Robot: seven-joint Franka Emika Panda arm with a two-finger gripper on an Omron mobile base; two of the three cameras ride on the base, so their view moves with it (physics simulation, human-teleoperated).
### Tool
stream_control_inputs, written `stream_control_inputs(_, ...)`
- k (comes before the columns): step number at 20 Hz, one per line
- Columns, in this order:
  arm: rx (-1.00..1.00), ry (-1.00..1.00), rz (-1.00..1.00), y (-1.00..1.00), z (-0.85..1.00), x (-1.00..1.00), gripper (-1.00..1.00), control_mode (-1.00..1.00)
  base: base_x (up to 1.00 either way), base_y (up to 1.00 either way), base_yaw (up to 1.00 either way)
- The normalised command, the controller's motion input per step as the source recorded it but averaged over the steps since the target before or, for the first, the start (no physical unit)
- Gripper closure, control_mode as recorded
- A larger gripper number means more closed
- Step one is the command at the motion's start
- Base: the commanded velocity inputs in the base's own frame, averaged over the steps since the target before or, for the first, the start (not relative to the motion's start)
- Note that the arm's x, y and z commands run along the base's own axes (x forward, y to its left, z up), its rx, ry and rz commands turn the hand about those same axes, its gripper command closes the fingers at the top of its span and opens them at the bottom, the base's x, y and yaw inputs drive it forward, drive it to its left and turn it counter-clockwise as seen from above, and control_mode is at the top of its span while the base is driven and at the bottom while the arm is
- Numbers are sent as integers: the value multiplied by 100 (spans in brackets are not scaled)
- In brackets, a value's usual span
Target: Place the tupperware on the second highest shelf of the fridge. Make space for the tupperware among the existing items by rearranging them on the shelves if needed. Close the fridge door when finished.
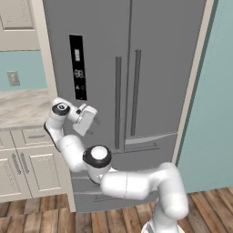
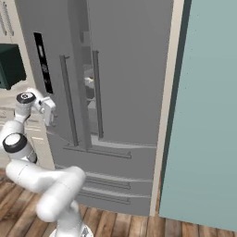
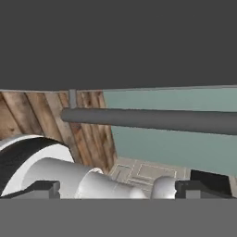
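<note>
Arm links are folded low and leftward, with the wrist raised and the gripper (image 1: 91, 129) held against the fridge (image 1: 150, 68) below its black display strip (image 1: 78, 66); the jaws are spread wide with nothing between them, both fingertips (image 3: 44, 189) being seen far apart in the hand view. A bar handle (image 3: 152, 119) is crossed just ahead of the tips there. From the left, both doors appear shut; from the right, the left door (image 2: 51, 69) is seen ajar, with shelves (image 2: 90, 104) glimpsed through the gap. A dark green toaster oven (image 2: 10, 65) is seen on the counter at left. Whether the tupperware lies inside cannot be told.
</note>
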Motion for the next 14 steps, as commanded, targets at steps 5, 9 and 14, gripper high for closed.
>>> stream_control_inputs(5,14,-36,51,-61,0,32,-100,-100,0,0,0)
stream_control_inputs(9,20,-31,72,-64,0,40,-100,-100,0,0,0)
stream_control_inputs(14,16,-27,81,-43,0,48,-100,-100,0,0,0)
